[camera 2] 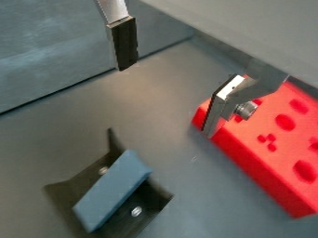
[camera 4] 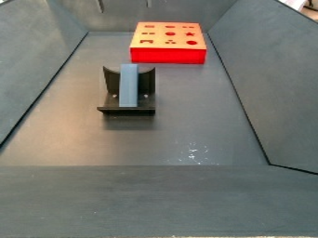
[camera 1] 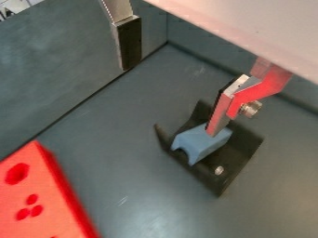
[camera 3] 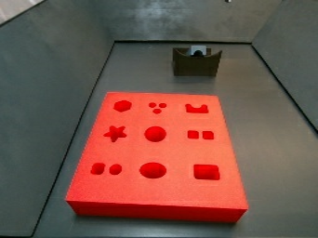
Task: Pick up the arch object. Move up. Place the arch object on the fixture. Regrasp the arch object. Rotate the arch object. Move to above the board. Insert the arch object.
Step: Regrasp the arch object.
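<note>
The slate blue-grey arch object [camera 1: 199, 141] [camera 2: 112, 191] lies in the U-shaped notch of the dark fixture [camera 1: 236, 160] [camera 2: 152, 202]. Both side views show the arch object [camera 3: 196, 51] [camera 4: 128, 85] resting on the fixture [camera 3: 195, 65] [camera 4: 125, 108]. My gripper [camera 1: 174, 84] [camera 2: 174, 79] hangs open above the floor and a little off from the fixture, with nothing between its fingers [camera 1: 129, 46] [camera 2: 123, 45]. It touches neither piece. The red-orange board [camera 3: 155, 153] [camera 4: 168, 42] [camera 1: 44, 200] [camera 2: 273, 139] lies flat, apart from the fixture.
Grey walls [camera 3: 62, 56] [camera 4: 50, 65] slope up around the dark floor on all sides. The board's recessed cutouts face up, among them an arch-shaped one [camera 3: 196, 109].
</note>
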Tool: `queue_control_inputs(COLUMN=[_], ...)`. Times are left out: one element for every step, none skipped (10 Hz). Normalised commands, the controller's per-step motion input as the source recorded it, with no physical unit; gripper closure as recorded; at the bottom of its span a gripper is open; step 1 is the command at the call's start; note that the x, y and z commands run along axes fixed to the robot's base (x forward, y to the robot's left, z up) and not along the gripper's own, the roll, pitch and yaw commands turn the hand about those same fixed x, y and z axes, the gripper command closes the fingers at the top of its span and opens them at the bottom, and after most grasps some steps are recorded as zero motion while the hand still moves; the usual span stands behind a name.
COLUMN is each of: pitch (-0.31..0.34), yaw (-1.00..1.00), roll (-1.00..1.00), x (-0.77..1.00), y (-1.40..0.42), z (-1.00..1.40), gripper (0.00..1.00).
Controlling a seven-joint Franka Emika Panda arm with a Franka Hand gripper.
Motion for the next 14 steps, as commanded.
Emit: queue_control_inputs(pitch=[0.016,0.018,0.022,0.027,0.031,0.044,0.05,0.066,0.081,0.104,0.119,0.153,0.187,0.211], yaw=[0.03,0.03,0.03,0.03,0.03,0.04,0.04,0.05,0.05,0.06,0.07,0.09,0.12,0.16], roll=[1.0,1.0,1.0,1.0,1.0,1.0,1.0,1.0,1.0,1.0,1.0,1.0,1.0,1.0], x=[-0.01,-0.01,-0.01,0.01,0.02,0.04,0.06,0.07,0.08,0.1,0.11,0.12,0.14,0.15], y=[-0.02,-0.02,-0.01,-0.02,-0.02,-0.02,-0.03,-0.03,-0.03,-0.03,-0.04,-0.04,-0.05,-0.05], z=[0.0,0.01,0.01,0.01,0.0,-0.01,-0.02,-0.02,-0.02,-0.02,-0.02,-0.02,-0.03,-0.03], gripper=[0.0,0.0,0.0,0.0,0.0,0.0,0.0,0.0,0.0,0.0,0.0,0.0,0.0,0.0])
